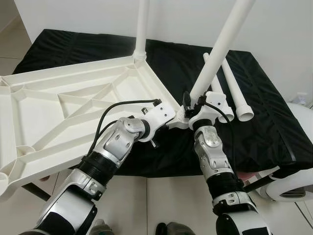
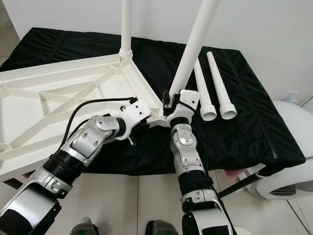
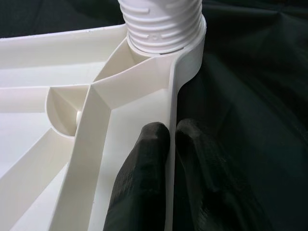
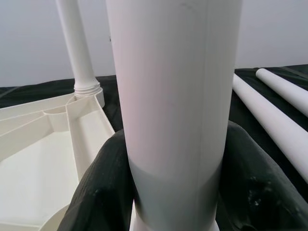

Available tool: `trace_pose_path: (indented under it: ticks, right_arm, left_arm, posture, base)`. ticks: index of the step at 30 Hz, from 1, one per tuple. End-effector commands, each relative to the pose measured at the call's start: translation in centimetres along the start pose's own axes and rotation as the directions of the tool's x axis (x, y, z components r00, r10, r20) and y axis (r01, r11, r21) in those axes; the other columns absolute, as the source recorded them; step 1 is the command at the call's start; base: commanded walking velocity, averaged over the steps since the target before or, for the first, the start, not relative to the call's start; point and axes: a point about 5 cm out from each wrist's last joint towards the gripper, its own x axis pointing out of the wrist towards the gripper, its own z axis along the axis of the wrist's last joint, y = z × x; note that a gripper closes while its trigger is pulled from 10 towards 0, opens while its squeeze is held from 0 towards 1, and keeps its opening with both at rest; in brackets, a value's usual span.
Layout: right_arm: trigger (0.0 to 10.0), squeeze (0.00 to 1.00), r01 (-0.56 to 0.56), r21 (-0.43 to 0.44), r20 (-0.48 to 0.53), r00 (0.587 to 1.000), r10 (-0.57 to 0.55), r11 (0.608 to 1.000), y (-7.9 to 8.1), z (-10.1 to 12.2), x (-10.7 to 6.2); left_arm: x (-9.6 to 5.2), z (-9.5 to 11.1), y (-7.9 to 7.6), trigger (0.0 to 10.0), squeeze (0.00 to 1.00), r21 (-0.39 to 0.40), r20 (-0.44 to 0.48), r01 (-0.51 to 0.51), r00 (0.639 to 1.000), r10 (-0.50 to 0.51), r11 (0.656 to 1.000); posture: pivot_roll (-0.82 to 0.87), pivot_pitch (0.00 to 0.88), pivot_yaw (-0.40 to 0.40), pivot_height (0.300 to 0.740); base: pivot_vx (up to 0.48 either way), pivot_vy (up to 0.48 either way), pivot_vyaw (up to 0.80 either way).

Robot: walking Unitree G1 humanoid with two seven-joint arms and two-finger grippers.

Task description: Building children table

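Here, the upturned tabletop was pinched at its rim by the left gripper, while a leg, near upright in the corner socket, was clasped by the right gripper.

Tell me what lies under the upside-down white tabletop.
A black cloth lies under the tabletop, which covers whatever supports it. The left gripper pinches its rim; the right gripper grips a leg.

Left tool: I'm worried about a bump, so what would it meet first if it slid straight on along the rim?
Probably the threaded base of the leg in the tabletop corner; the left tool pinches the rim that leads straight to it.
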Motion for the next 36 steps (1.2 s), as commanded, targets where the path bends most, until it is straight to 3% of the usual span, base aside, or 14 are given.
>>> trace_pose_path:
  ticks: [1,12,24,36]
  right_arm:
    - [10.0,0.00,0.063,-0.030,-0.236,0.969,-0.068,0.998,-1.0,-4.5,-1.6]
    - [10.0,0.00,0.119,-0.064,-0.247,0.960,-0.131,0.991,0.4,-4.7,-1.4]
    - [10.0,0.00,0.236,-0.074,-0.273,0.930,-0.248,0.969,-0.5,-5.3,-2.4]
    - [10.0,0.00,0.255,-0.078,-0.279,0.922,-0.267,0.964,-0.8,-5.5,-2.7]
  left_arm:
    - [0.0,-0.1,-0.3,10.0,0.00,-0.004,-0.010,0.006,1.000,-0.006,1.000]
    - [-0.1,-0.1,-0.3,10.0,0.00,-0.010,-0.008,0.000,1.000,0.000,1.000]
    - [-0.4,-0.2,-0.3,10.0,0.00,-0.015,-0.012,-0.001,1.000,0.001,1.000]
    - [-0.4,0.0,-0.4,10.0,0.00,-0.012,-0.009,0.001,1.000,-0.001,1.000]
  posture:
    - [0.05,0.069,-0.080,0.740]
    - [0.06,0.082,-0.089,0.740]
    - [0.06,0.091,-0.084,0.740]
    - [0.06,0.086,-0.084,0.740]
  base:
    - [0.000,0.000,0.00]
    - [0.000,0.000,0.00]
    - [0.000,0.000,0.00]
    - [0.000,0.000,0.00]
